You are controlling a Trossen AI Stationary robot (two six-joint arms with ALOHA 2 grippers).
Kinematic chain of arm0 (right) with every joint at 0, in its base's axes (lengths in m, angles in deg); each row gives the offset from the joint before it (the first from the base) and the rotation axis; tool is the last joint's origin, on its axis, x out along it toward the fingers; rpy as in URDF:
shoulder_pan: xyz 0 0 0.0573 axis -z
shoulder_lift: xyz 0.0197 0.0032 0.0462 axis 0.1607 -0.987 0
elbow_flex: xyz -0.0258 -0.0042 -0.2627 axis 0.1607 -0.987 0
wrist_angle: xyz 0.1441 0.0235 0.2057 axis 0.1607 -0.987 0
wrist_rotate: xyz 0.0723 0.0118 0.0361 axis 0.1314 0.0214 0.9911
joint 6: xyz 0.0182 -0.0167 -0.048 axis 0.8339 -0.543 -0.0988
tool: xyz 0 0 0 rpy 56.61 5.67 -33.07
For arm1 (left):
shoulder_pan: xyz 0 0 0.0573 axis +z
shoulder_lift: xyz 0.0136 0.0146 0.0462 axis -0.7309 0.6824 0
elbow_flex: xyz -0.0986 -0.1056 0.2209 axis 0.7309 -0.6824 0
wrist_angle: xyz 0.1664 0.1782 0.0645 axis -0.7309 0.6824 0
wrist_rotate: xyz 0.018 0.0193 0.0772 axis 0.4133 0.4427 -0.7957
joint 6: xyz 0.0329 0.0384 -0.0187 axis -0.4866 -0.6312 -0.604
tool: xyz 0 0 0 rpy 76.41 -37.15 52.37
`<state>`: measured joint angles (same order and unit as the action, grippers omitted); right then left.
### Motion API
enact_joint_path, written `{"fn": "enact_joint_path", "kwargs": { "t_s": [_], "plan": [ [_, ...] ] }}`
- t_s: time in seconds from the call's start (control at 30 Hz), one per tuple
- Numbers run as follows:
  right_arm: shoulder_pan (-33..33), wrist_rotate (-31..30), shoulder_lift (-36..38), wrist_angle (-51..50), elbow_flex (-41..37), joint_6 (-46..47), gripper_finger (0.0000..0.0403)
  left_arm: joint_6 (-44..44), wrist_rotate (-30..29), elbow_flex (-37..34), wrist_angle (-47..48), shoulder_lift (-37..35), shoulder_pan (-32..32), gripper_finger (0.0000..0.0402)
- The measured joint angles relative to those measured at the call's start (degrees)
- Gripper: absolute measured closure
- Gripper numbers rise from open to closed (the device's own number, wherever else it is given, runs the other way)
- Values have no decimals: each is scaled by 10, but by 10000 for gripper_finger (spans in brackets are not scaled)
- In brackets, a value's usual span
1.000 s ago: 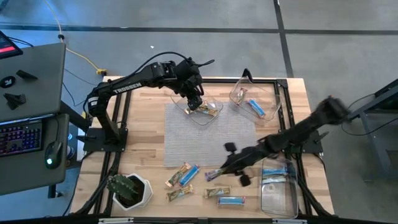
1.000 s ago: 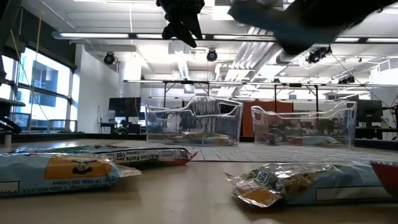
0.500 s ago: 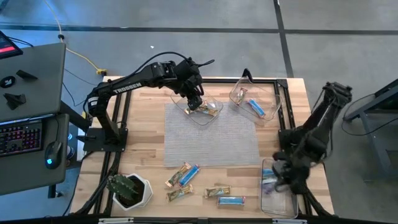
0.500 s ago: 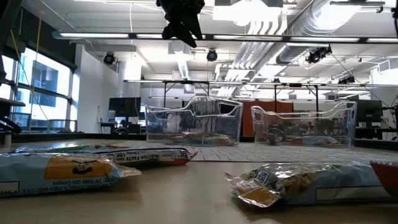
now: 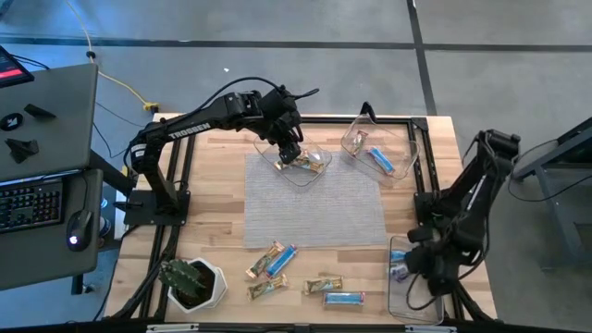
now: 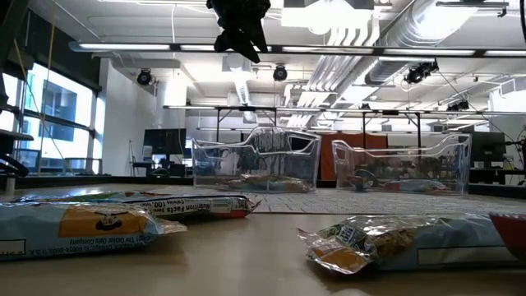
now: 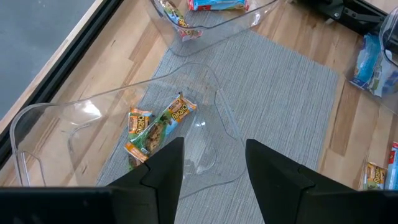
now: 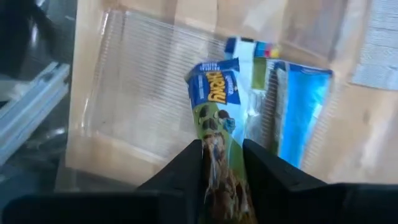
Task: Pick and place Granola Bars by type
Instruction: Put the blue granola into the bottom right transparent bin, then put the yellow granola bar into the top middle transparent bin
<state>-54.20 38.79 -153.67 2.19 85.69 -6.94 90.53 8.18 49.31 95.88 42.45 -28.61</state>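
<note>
My right gripper is shut on a blue-and-purple granola bar above the clear bin at the table's near right, which holds light blue bars. In the high view this gripper is over the bin's left part. My left gripper is open and empty above the far-left clear bin, where tan bars lie on the floor. Several more bars lie flat on the wood near the table's front edge. My right gripper pinches the blue-and-purple bar between its two fingers at one end. The fingers come from above, slanting down, and the bar runs on past them lengthwise. The bar is lifted clear, over the bin's floor and beside the light blue bars.
A second far bin holds a blue bar and a tan one. A grey mat covers the table's middle. A potted plant stands at the near left corner. A desk with a keyboard stands left of the table.
My right gripper has lifted the blue-and-purple bar from among the loose bars near the table's front edge. It has swung fast toward the right edge and now stands over the near right bin, the arm folded up.
</note>
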Motion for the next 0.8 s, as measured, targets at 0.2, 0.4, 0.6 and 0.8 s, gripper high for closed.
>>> {"fn": "enact_joint_path", "kwargs": {
  "t_s": [0.2, 0.4, 0.6, 0.8],
  "plan": [
    [27, 43, -59, 36, 0, -23, 278, 0, 0, 0, 0, 0, 0, 234],
    [52, 80, -71, 35, 1, -37, 248, 0, 0, 0, 0, 0, 0, 234],
    [96, 128, -26, -33, 44, -64, 247, 0, 0, 0, 0, 0, 0, 234],
    [113, -37, 44, -50, 102, -210, 248, -9, -11, 0, -15, 0, 0, 234]
  ]
}}
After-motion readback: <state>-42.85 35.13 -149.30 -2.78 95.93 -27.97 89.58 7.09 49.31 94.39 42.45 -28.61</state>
